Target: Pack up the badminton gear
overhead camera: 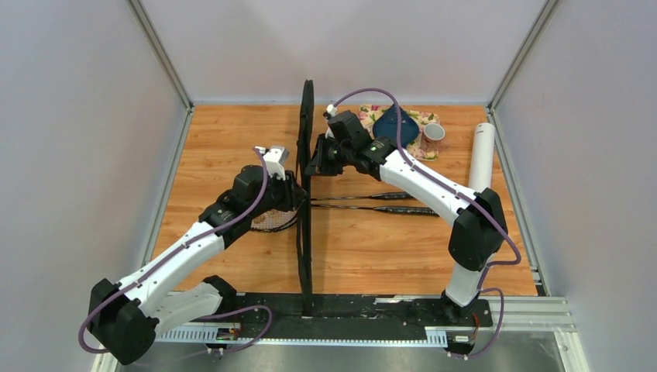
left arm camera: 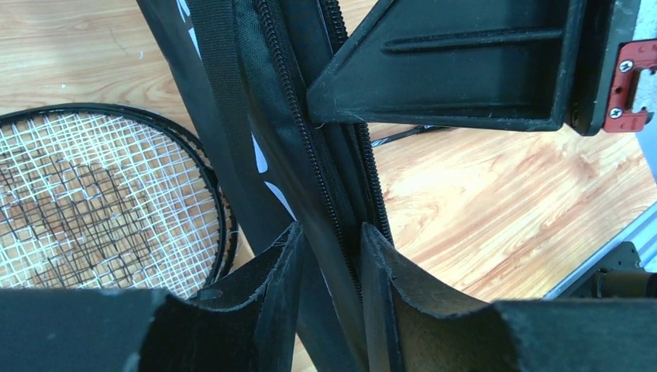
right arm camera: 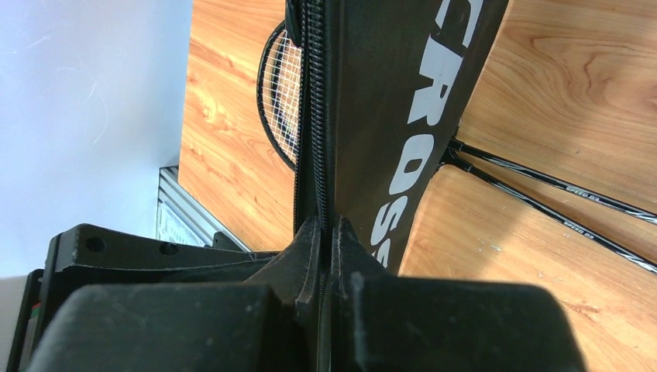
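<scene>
The long black "CROSSWAY" racket cover stands on edge down the middle of the table. My left gripper is part open around its zippered edge from the left, with fingers on both sides of the fabric. My right gripper is shut on the same zipper edge further back, fingertips pressed together. Two black rackets lie flat, with heads under my left arm and shafts running right. A white tube lies at the right. No shuttlecocks are in view.
A floral tray with a blue cloth and a small cup sit at the back right. The racket heads lie just left of the cover. Grey walls enclose three sides, and a metal rail runs along the near edge.
</scene>
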`<state>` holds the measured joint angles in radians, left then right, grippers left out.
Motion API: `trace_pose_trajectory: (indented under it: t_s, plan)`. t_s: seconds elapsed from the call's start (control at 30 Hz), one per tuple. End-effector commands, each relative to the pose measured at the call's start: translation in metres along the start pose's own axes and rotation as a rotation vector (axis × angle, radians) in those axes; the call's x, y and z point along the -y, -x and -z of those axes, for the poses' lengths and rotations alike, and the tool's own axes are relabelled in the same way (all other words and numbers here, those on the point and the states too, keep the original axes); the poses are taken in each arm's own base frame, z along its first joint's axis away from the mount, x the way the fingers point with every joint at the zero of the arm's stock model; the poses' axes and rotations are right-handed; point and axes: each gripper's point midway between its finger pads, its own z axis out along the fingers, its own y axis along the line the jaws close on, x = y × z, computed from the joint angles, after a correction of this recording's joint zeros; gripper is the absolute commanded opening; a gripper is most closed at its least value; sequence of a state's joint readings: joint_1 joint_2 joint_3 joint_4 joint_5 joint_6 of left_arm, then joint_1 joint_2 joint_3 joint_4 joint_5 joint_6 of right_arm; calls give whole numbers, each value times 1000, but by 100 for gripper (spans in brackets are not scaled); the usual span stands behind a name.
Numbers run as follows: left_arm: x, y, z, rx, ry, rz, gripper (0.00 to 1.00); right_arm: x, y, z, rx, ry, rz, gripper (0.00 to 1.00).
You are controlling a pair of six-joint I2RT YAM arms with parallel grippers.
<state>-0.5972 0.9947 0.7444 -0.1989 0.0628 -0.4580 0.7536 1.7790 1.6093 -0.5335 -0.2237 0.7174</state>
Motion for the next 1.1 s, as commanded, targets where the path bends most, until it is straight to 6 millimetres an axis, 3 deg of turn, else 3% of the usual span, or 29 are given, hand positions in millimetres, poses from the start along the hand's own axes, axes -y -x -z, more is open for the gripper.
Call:
trace_pose_trajectory:
  t_s: [0.0, 0.13, 0.27, 0.37, 0.4, 0.43, 0.47, 0.5, 0.53, 0.57, 0.6, 0.63, 0.67, 0.73, 0.77, 0.83, 0.9, 0.97, 1.07]
  plan:
    - [2, 6, -3, 16, 21, -20, 45, -33, 24, 13, 72, 103, 21, 0]
    - [-10, 2, -11, 1, 99, -48, 54, -33, 23, 11, 66, 102, -10, 0]
    - [-22, 6, -16, -10, 192, -66, 51, -37, 21, 10, 57, 127, -30, 0]
    - [-36, 15, -15, 11, 275, -110, 26, -38, 18, 10, 45, 143, -22, 0]
    - [-39, 18, -13, 15, 293, -127, 6, -41, 16, 13, 27, 177, -8, 0]
    - [-40, 21, -11, 22, 305, -136, 0, -43, 15, 15, 17, 205, 14, 6]
    - [-45, 26, -8, 36, 335, -148, 0, -42, 16, 18, 15, 230, 96, 21]
    - [-49, 30, -4, 42, 364, -157, 0, -40, 17, 27, -7, 276, 142, 50]
    - [-57, 27, 1, 17, 412, -160, 0, -34, 19, 37, 10, 280, 199, 60]
    - [-64, 44, 9, 54, 492, -157, 0, -25, 23, 46, 35, 270, 295, 69]
    - [-69, 47, 13, 47, 536, -156, 0, -13, 33, 54, 71, 251, 341, 80]
    - [-74, 45, 19, 15, 569, -171, 0, -3, 34, 59, 85, 237, 380, 82]
    - [-71, 59, 22, 37, 575, -176, 0, 2, 34, 70, 99, 235, 417, 83]
    - [-72, 65, 28, 29, 588, -202, 0, 23, 36, 76, 111, 176, 515, 84]
    - [-74, 78, 34, 54, 616, -196, 0, 37, 34, 76, 121, 123, 546, 84]
    - [-82, 83, 40, 42, 654, -195, 0, 62, 41, 68, 169, 24, 658, 85]
    - [-95, 91, 44, 56, 668, -136, 0, 101, 27, 47, 112, -67, 755, 82]
    - [-104, 92, 47, 55, 677, -103, 0, 123, 22, 34, 39, -109, 849, 79]
    - [-117, 93, 50, 74, 674, -47, 0, 129, 2, 14, -119, -31, 903, 69]
